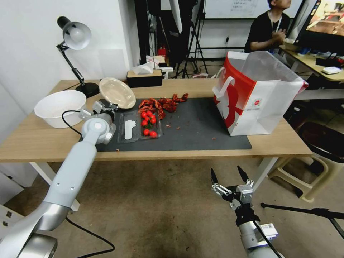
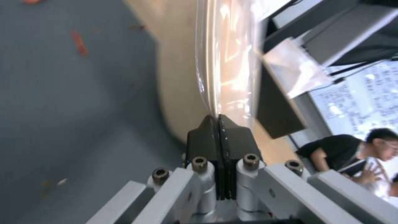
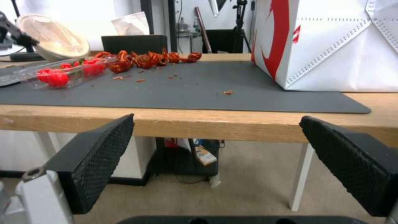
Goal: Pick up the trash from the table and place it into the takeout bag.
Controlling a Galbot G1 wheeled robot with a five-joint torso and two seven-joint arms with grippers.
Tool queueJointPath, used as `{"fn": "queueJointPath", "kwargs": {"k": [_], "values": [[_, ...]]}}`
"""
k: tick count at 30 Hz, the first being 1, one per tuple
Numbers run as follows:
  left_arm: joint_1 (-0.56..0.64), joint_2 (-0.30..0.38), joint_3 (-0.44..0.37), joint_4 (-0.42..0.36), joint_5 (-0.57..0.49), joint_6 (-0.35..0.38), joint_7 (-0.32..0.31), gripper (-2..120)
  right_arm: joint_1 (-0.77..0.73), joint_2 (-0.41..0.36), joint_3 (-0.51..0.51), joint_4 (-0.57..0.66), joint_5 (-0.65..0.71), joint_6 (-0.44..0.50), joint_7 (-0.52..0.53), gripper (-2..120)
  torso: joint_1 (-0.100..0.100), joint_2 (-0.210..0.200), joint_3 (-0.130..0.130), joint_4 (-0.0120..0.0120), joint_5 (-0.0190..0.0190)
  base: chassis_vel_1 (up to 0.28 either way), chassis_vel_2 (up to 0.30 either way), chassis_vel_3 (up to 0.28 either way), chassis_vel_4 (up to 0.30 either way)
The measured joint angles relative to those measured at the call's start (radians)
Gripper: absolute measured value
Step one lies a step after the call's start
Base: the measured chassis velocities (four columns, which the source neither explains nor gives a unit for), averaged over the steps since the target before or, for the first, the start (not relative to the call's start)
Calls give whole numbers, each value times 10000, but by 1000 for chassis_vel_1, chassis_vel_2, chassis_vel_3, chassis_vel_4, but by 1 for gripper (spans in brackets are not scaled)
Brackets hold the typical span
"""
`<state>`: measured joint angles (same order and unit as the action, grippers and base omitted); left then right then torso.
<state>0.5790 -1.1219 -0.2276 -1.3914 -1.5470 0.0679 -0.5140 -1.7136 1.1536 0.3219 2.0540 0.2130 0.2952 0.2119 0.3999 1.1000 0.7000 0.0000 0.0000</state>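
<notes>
Head view: the left claw (image 1: 104,106) pinches the rim of the beige film-covered bowl (image 1: 116,92), tilted above the bench's (image 1: 43,139) far-left mat, ready for the takeout bag (image 1: 258,93) at right. The right claw (image 1: 229,179) hangs open below the bench's near edge.

One bag (image 1: 258,96), two bowls (image 1: 59,107)

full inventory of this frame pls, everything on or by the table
film-covered bowl: 1, beige, tilted, held above the mat's back-left corner
takeout bag: 1, red-and-white, open, mat's right end
tomato tray: 1, clear, red tomatoes, front-left of mat
red scraps: a pile, back of mat
mat: 1, dark grey
white bowl: 1, table's left end
desk lamp: 1, black, back left
tissue box: 1, black, back edge
table: 1, light wood
left gripper: shut on bowl rim
right gripper: open, below table front
</notes>
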Motion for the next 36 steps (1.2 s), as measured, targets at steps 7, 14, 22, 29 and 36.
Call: {"fn": "queueJointPath", "kwargs": {"k": [7, 14, 22, 29, 36], "values": [[351, 580, 297, -1272, 994, -544, 1620, 0, 54, 17, -24, 3, -11, 1, -6, 100, 0, 0, 0, 2, 0, 0, 0, 0, 0], [487, 980, 697, -1922, 1874, -730, 2708, 0, 54, 37, -28, 6, -26, -5, -6, 100, 0, 0, 0, 0, 0, 0, 0, 0, 0], [-205, 1694, 2183, -2397, 3119, -946, 4746, 0, 93, 42, -28, 26, -35, -44, 1, 100, 0, -1, 0, 2, 2, 0, 0, 0, 0], [-2238, 1552, 3576, -1681, 3545, -1076, 5226, 0, 91, 92, -9, 35, -81, -63, 23, 100, 1, -1, 0, 1, 1, 0, 0, 0, 0], [-4842, 695, 5805, 31, 4630, -1433, 6049, 0, 119, 99, 46, 6, -81, -88, 45, 100, 0, -1, 1, 0, 3, 0, 0, 0, 0]]}}
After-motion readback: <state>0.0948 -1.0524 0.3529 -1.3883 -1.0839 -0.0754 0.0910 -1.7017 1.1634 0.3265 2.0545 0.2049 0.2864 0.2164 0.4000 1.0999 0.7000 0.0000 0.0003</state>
